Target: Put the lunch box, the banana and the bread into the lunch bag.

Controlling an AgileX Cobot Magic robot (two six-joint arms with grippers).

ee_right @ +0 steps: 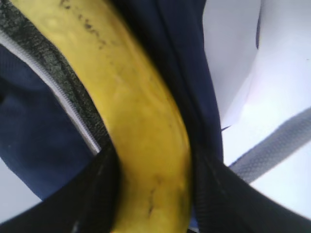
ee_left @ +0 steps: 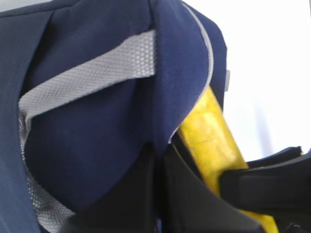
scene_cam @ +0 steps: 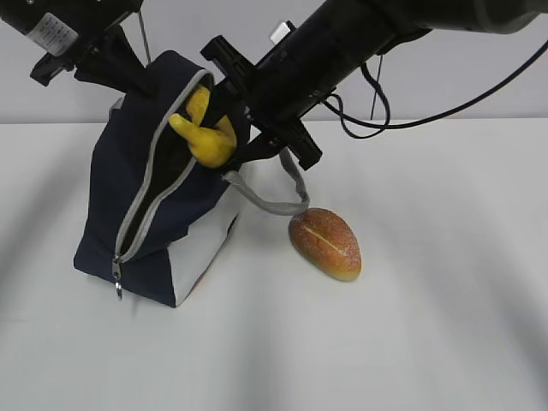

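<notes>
The navy lunch bag (scene_cam: 163,223) stands at the left of the table with its grey zipper open. My left gripper (scene_cam: 141,81) is shut on the fabric at the bag's top edge, and its black fingers pinch the navy cloth (ee_left: 159,165). My right gripper (scene_cam: 224,128) is shut on the yellow banana (scene_cam: 205,133), which sits in the bag's mouth with one tip sticking out. In the right wrist view the banana (ee_right: 141,126) fills the gap between the fingers (ee_right: 153,194). The bread (scene_cam: 325,244) lies on the table to the right of the bag. The lunch box is out of view.
A grey strap handle (scene_cam: 274,201) loops out from the bag toward the bread. The zipper pull (scene_cam: 116,276) hangs at the bag's lower front corner. The white table (scene_cam: 445,325) stretches right and forward of the bread.
</notes>
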